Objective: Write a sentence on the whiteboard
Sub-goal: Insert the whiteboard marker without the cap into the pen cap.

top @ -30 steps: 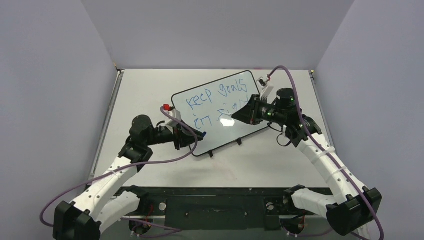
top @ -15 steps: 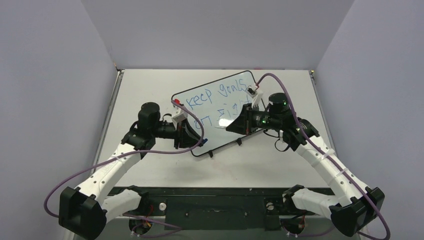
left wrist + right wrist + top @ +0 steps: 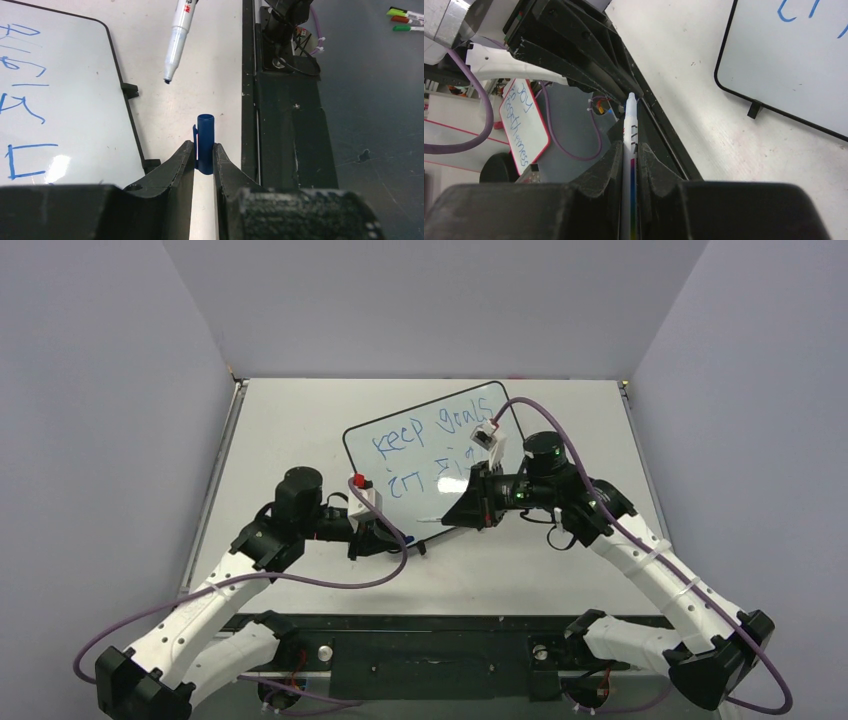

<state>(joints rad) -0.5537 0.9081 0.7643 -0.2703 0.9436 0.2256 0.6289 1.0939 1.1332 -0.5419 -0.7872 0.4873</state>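
A: Top view: the whiteboard point(image 3: 415, 505) lies mid-worktop point(image 3: 290, 420), the sentence point(image 3: 400, 443) blue across it; both arms bend low, wrists meeting near its lower edge
B: Left wrist: left pincer point(image 3: 204, 150) pinches the blue cap point(image 3: 205, 140); the marker point(image 3: 176, 37) tip hangs upper centre, apart. Align tip with cap mouth, then push slowly
A: Right wrist: right pincer point(image 3: 630, 150) clamps that marker; whiteboard upper right

The right gripper point(image 3: 449, 519) is covering the end of the sentence's point(image 3: 432, 438) lower line from above. In the left wrist view, the frame edges are cutting off the whiteboard point(image 3: 75, 75) and the marker's point(image 3: 177, 40) barrel.
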